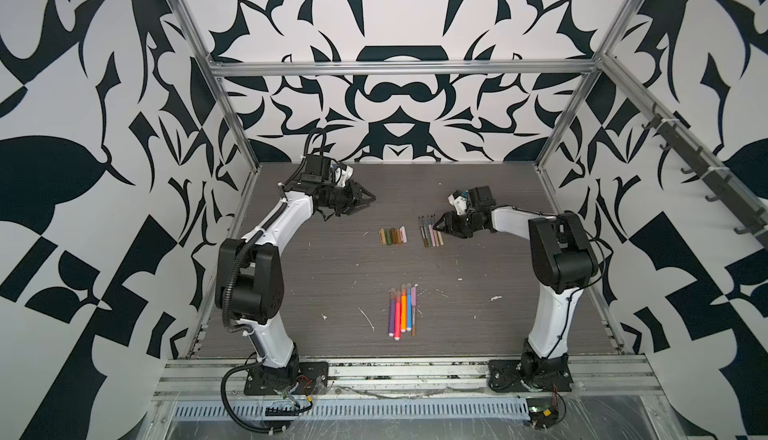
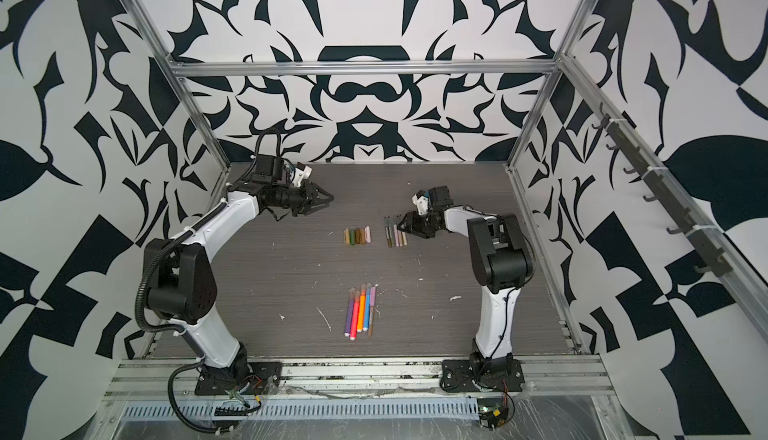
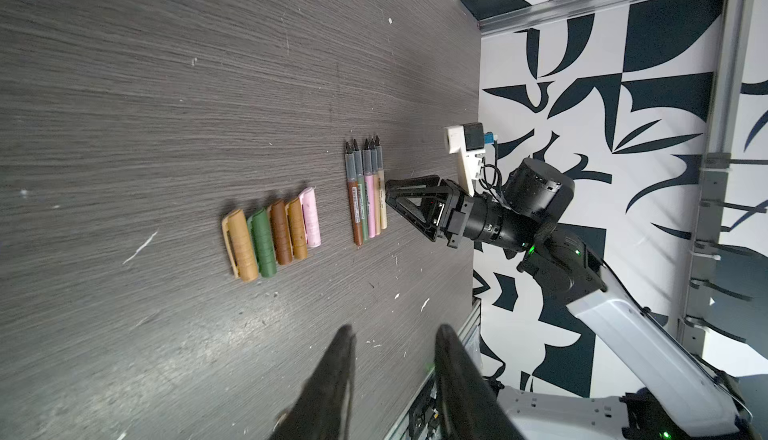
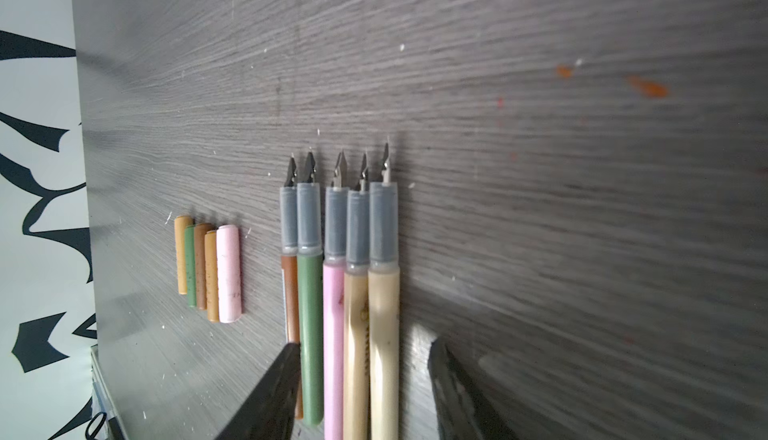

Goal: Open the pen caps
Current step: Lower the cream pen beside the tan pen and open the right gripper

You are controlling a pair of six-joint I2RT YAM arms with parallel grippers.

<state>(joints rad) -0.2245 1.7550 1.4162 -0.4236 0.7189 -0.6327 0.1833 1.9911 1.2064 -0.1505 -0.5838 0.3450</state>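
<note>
**Fig.** Twin arms, the left arm (image 1: 266, 226) and right arm (image 1: 548, 317), share white link shells, black joint housings and black bolted base plates (image 1: 311, 371). A ribbed black conduit (image 1: 230, 288) trails along the left arm. Thin black wires (image 3: 492, 174) loop beside the white camera mount (image 3: 459, 147) on the right wrist. The right gripper (image 3: 388, 193) has black fingers — open triangular frames — and green lamps (image 3: 577, 252) glow on nearby joints.

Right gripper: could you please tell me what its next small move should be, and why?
Probably shift the right gripper slightly left, low over the five uncapped pens, then close it: its jaws stand open, holding nothing.
</note>
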